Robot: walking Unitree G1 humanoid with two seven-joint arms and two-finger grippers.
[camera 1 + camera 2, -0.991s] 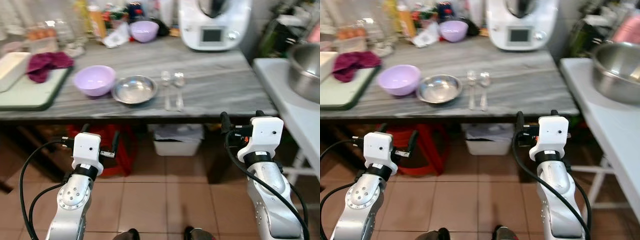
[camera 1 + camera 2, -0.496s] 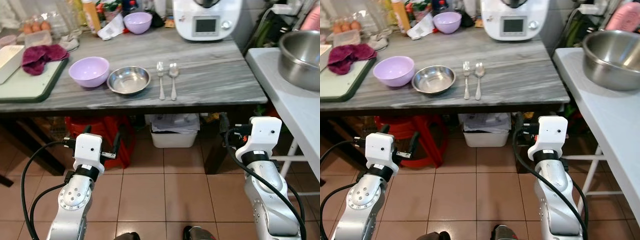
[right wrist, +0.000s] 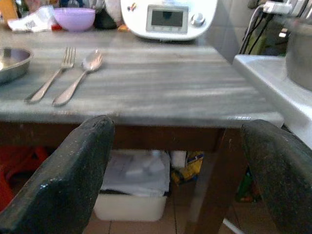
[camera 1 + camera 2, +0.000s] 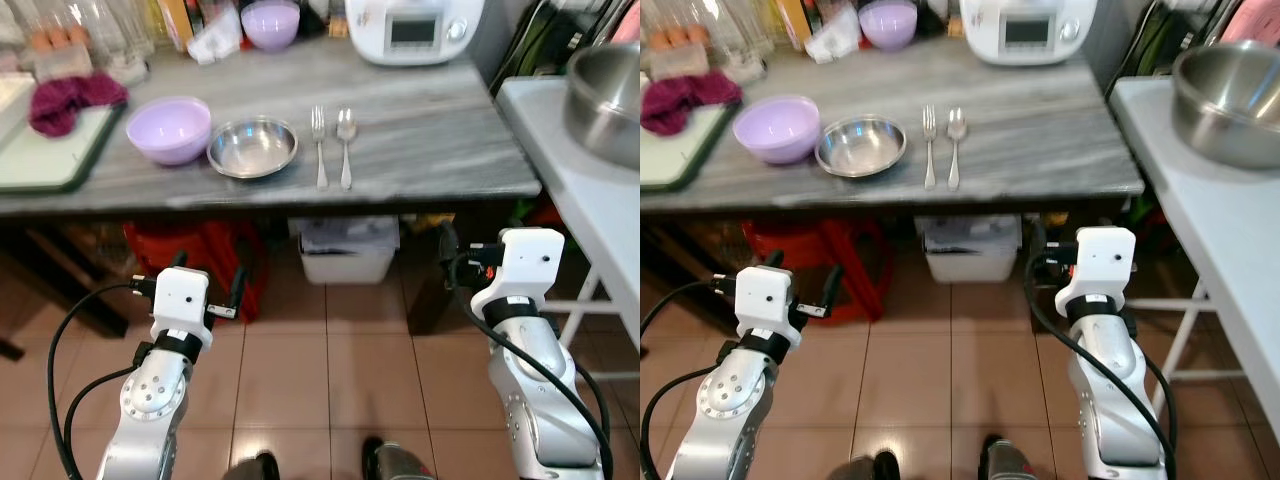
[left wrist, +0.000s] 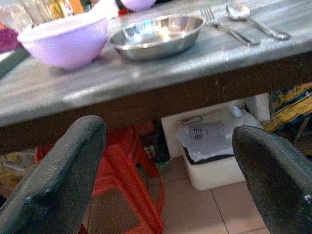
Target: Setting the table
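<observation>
Bench (image 4: 440,150): nearer than a second ago; camera stepped back, then in. Fork (image 4: 319,150), spoon (image 4: 345,148) beside steel dish (image 4: 252,147), unmoved. Left hand (image 5: 161,180), right hand (image 3: 175,170): wide, empty, below front edge. Setting looks complete.

readable text: none that i can make out
appliance screen (image 3: 167,18): too blurry to read

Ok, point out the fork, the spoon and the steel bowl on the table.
fork (image 4: 319,146), left eye view, on the middle of its handle
spoon (image 4: 346,124), left eye view, on its bowl end
steel bowl (image 4: 252,147), left eye view, on its inner base
</observation>
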